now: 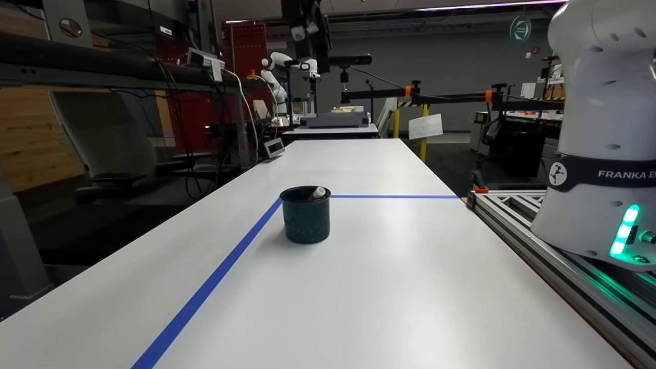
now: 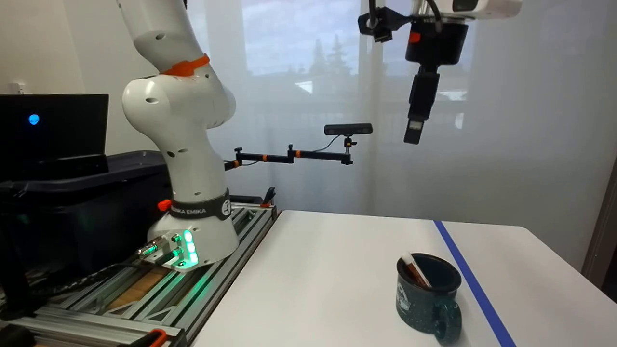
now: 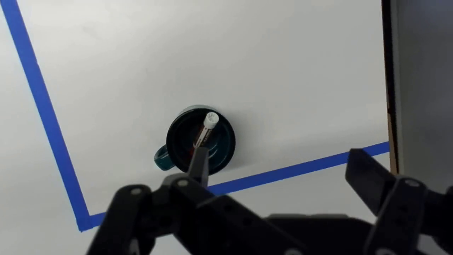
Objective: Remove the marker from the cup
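White table [image 2: 328, 274], marker [image 3: 204, 135] below parted jaws.

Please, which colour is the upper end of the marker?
The marker's upper end is white, seen best in the wrist view.

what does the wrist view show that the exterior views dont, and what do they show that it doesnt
Only the wrist view shows the gripper plainly wide open and the corner of the blue tape uncovered.

Only the exterior views show the robot's white base, its green lights lit; in an exterior view a pale print also shows on the cup.

All share the cup standing on the white table, the white-tipped marker slanting inside it.
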{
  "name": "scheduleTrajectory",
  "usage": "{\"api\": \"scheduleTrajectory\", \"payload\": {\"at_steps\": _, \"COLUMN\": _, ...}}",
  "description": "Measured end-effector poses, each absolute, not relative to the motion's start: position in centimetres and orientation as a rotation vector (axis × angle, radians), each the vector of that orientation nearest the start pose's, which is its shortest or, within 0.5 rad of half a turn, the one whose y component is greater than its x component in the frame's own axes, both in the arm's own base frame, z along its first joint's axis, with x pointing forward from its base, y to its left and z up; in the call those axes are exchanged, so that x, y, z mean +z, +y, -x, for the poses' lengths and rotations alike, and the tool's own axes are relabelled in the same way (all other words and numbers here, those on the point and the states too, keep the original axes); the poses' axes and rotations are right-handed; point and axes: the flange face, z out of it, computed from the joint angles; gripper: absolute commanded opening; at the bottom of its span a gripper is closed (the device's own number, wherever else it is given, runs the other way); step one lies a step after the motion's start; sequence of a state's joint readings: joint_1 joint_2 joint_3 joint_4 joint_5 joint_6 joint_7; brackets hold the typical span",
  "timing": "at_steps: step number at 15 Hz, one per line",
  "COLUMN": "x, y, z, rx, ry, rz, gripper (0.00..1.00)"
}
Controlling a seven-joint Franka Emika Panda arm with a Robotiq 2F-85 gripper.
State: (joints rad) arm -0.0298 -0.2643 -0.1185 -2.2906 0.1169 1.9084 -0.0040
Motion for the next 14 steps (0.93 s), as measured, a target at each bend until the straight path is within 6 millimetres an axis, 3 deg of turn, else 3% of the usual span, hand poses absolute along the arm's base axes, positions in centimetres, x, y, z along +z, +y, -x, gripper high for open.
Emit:
{"api": "scheduleTrajectory", "payload": {"at_steps": 5, "x": 38.4, "y": -8.5, "z": -46.9, "rx": 0.295, "ry": 0.397, "rz": 2.913, "gripper": 1.00}}
{"api": "scheduleTrajectory", "payload": {"at_steps": 9, "x": 34.1, "y": -8.9, "z": -48.4, "rx": 0.389, "ry": 0.434, "rz": 2.905, "gripper": 1.00}}
{"api": "scheduleTrajectory", "payload": {"at_steps": 14, "x": 30.2, "y": -8.9, "z": -50.1, "rx": 0.445, "ry": 0.479, "rz": 2.913, "gripper": 1.00}}
